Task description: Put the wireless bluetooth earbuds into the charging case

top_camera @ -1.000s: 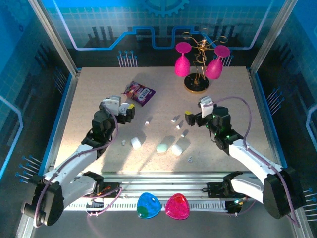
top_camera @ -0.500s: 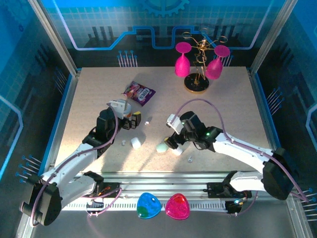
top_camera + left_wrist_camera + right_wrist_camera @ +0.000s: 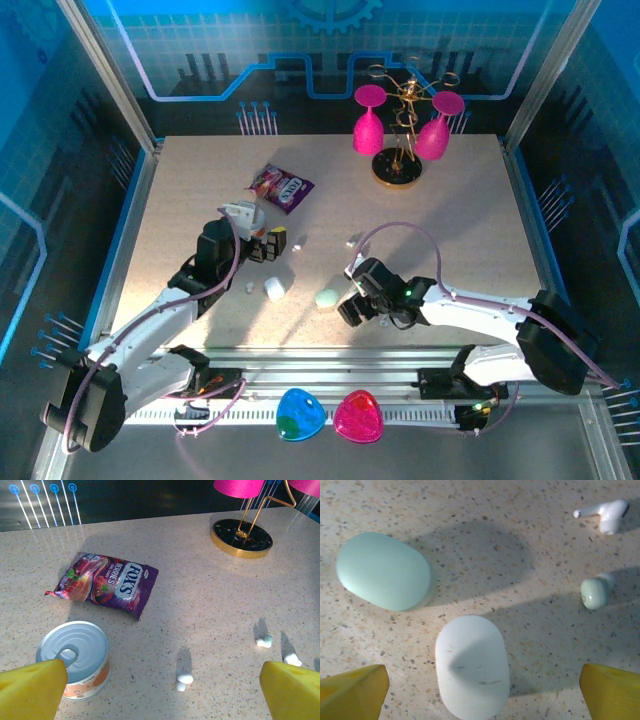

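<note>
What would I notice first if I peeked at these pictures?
Probably the two bright pink glasses hanging upside down on a gold wire stand at the far side of the speckled table. Next comes the shiny purple candy bag to their left. Near the front, the right arm's open claw is over a white pebble-shaped plastic case, with a mint-green pebble-shaped case beside it.

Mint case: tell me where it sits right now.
In the right wrist view the mint case lies upper left, just apart from the white case; from above, it is left of the right gripper.
</note>
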